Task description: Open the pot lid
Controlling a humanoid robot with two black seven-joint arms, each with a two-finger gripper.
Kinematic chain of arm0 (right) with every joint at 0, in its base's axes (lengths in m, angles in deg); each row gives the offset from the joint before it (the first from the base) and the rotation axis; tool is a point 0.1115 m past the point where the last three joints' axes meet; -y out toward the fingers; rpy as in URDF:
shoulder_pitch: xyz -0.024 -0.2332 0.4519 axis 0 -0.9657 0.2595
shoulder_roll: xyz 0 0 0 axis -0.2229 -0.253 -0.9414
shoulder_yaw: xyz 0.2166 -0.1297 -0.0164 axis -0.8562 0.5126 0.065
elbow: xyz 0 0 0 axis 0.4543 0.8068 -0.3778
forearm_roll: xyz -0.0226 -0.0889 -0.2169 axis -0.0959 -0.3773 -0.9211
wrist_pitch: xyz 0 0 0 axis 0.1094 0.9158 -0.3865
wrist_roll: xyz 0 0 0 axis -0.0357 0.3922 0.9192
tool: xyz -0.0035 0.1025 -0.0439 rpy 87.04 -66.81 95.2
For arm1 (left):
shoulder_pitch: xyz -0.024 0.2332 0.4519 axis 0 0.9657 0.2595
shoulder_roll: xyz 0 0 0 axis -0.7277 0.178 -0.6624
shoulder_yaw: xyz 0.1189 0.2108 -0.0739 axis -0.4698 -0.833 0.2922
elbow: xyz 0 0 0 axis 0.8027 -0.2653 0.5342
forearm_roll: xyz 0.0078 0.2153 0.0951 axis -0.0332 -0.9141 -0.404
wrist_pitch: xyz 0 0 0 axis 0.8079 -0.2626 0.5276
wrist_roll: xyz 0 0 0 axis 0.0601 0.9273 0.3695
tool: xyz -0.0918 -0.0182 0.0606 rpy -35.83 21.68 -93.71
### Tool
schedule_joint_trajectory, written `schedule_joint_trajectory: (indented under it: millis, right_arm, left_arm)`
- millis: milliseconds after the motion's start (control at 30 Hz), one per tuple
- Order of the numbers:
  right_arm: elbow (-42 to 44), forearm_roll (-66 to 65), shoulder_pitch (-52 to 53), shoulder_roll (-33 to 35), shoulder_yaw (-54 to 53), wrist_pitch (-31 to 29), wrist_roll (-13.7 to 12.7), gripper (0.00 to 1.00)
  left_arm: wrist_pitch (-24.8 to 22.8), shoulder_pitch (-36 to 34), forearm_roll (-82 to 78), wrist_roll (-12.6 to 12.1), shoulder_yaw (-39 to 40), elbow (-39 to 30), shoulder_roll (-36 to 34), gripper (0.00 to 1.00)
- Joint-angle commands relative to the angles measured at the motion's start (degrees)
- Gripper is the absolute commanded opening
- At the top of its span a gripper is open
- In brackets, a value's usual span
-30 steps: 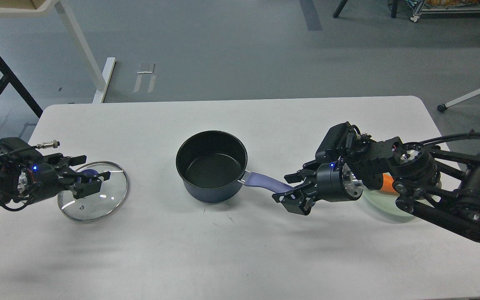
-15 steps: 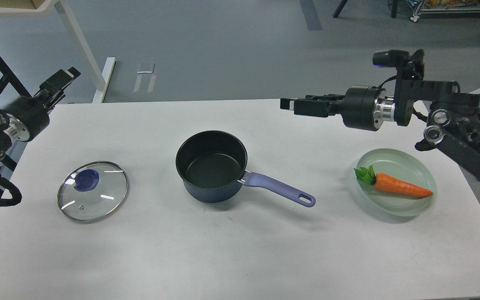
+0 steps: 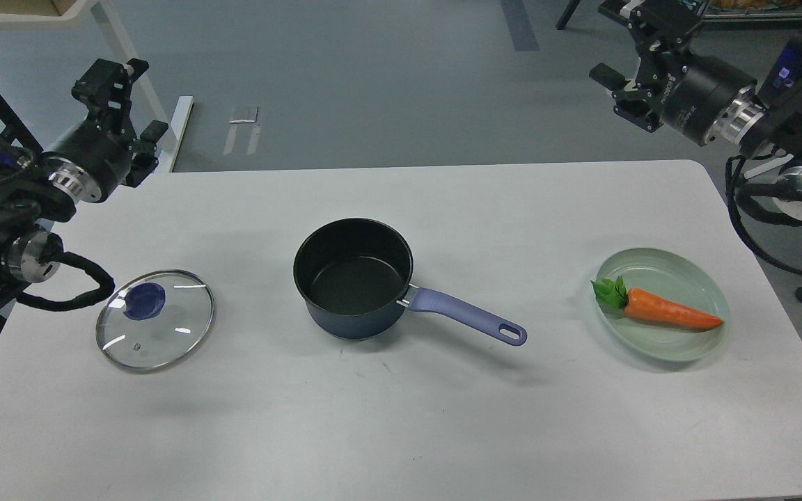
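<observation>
The pot stands uncovered in the middle of the white table, its periwinkle handle pointing right and toward me. The glass lid lies flat on the table left of the pot, knob up. My left gripper is raised at the far left, above the table's back edge, open and empty. My right gripper is raised at the top right, past the table's back edge, open and empty. Both are well away from the pot and the lid.
A pale green oval plate with an orange carrot sits on the table's right side. Beyond the table are a white table leg at the back left and chair bases at the far right.
One second ago my left gripper was at the lid's knob and my right gripper at the pot's handle. Both arms have since lifted up and back, leaving the lid and pot at rest.
</observation>
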Motion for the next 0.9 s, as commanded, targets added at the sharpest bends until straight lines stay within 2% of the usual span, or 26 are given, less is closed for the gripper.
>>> schedule_joint_trajectory:
  millis: [0, 67, 200, 267, 400, 567, 867]
  right_arm:
    - [0.28, 14.63, -2.93, 0.34, -0.50, 0.08, -0.06, 1.00]
    - [0.54, 19.56, -4.42, 0.43, -1.11, 0.08, -0.06, 1.00]
    - [1.77, 28.45, -7.15, 0.26, -1.82, 0.08, 0.03, 1.00]
    - [2.03, 30.83, -8.12, -0.01, -1.82, 0.08, 0.03, 1.00]
    - [3.96, 37.50, -9.79, -0.53, -1.82, 0.08, 0.38, 1.00]
    - [7.04, 44.98, -10.32, -6.85, -2.69, 0.08, 1.00, 0.99]
    - [9.50, 46.40, -13.13, -13.71, -6.39, 0.43, 0.91, 0.99]
  left_arm:
    - [-1.81, 0.06, 3.74, 0.01, 1.17, 1.19, 1.89, 0.99]
    - [-2.51, 0.06, 6.20, 0.01, 2.58, 2.86, 3.38, 0.99]
    - [-7.87, 0.67, 8.32, 0.01, 3.46, 4.63, 4.89, 1.00]
    - [-9.02, 1.46, 9.98, 0.01, 4.69, 4.89, 5.41, 1.00]
    - [-9.28, 3.92, 13.51, 0.01, 8.12, 5.15, 6.55, 1.00]
    - [-9.37, 7.35, 15.88, 0.01, 9.71, 6.21, 8.49, 1.00]
    - [-10.77, 9.28, 20.98, 0.01, 9.88, 6.91, 8.75, 1.00]
